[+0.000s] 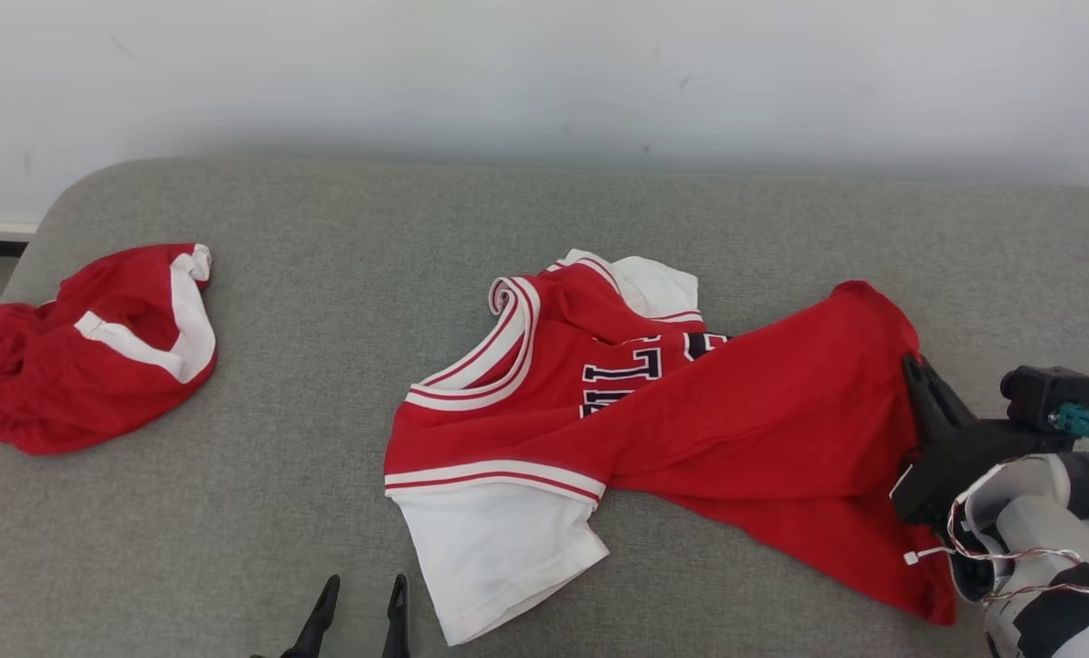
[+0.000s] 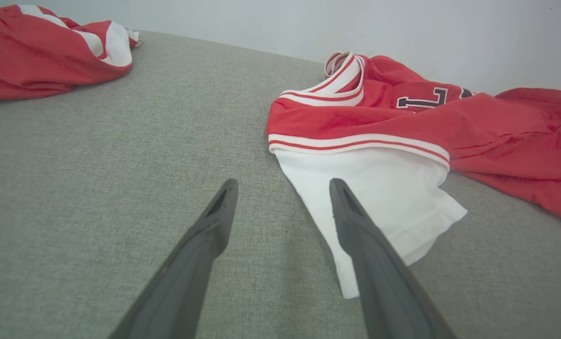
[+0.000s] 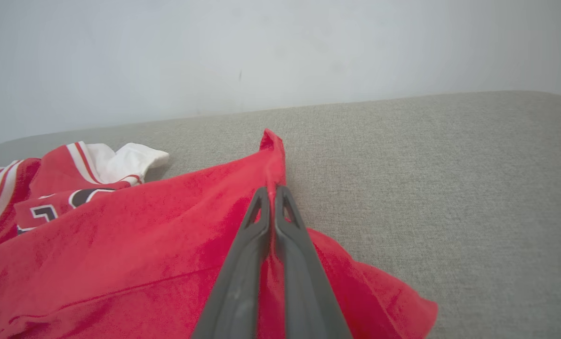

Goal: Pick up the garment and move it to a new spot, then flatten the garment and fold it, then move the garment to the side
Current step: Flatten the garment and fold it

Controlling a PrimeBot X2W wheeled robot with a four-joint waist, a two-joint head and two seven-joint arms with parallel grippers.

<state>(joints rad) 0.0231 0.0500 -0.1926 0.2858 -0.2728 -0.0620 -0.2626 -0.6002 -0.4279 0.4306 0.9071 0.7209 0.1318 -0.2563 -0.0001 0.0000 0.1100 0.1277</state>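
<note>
Red jersey [image 1: 736, 420] lies crumpled in the middle of the grey cushion [image 1: 325, 256], w/ right gripper [image 3: 273, 193] pinched tight on a thin fold at its right-hand edge. Left gripper [image 2: 284, 184] hangs spread wide just beside the white sleeve [image 2: 379, 207], holding nothing. Risk: such a small bite of fabric may slip on the lift, & a one-corner pull prob. bunches it tighter.

Grey fabric surface [image 1: 307, 439]: wide bare lane centre-left of head view, between red bundle [image 1: 79, 347] at left edge and jersey [image 1: 691, 420] sprawled centre to right. Bare strip along top, stopped by wall [image 1: 544, 73]. Upper right also bare.
</note>
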